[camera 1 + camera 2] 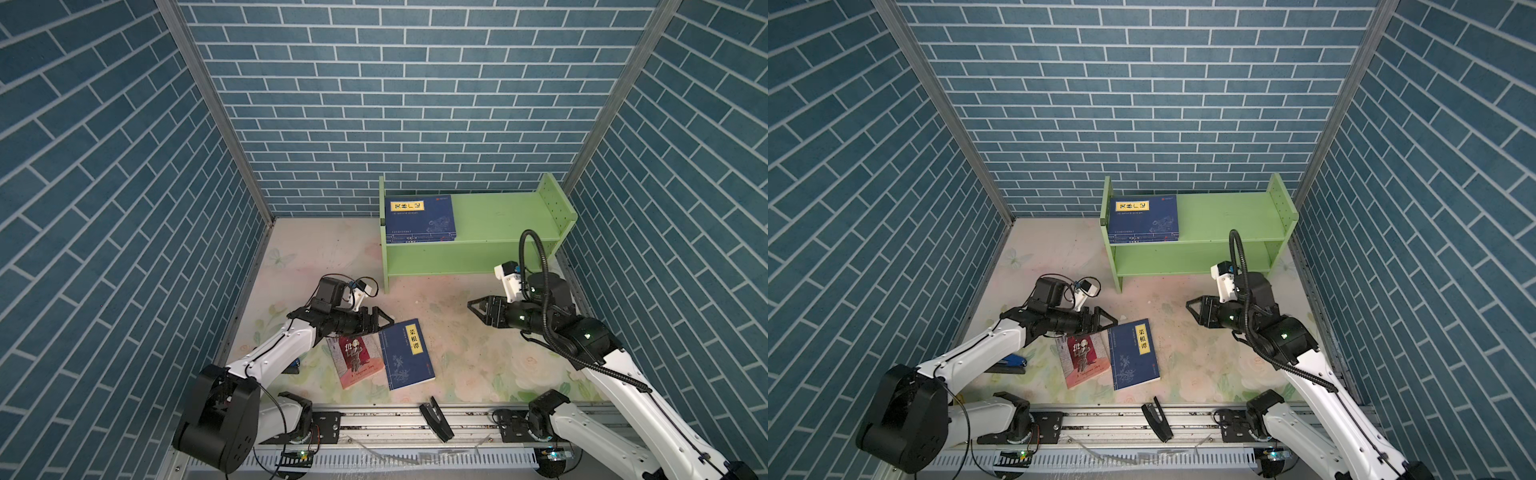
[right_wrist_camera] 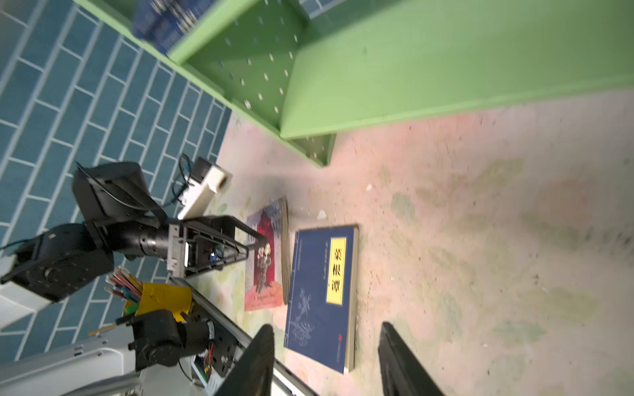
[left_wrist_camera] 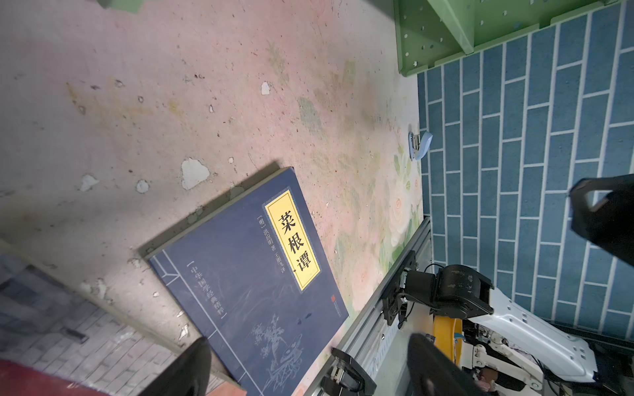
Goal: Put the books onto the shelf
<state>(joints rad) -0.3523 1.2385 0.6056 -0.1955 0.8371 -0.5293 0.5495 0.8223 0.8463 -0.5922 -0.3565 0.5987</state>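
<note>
The light green shelf (image 1: pixel 498 216) (image 1: pixel 1225 216) stands at the back right, with a stack of dark blue books (image 1: pixel 419 218) (image 1: pixel 1143 218) lying flat on its upper tier at the left end. On the table lie a red-and-grey book (image 1: pixel 359 359) (image 2: pixel 266 260) and a dark blue book (image 1: pixel 407 353) (image 3: pixel 247 274) (image 2: pixel 322 295) with a yellow label, its edge beside the red one. My left gripper (image 1: pixel 384 318) (image 3: pixel 308 368) hovers open over their far ends, holding nothing. Right of the books, my right gripper (image 1: pixel 476 311) (image 2: pixel 327 363) is open and empty.
A blue stapler (image 1: pixel 1011 363) lies under the left arm. A small pale-blue object (image 3: pixel 420 145) sits by the right wall. A black clip (image 1: pixel 435 417) rests on the front rail. Brick-patterned walls close in three sides.
</note>
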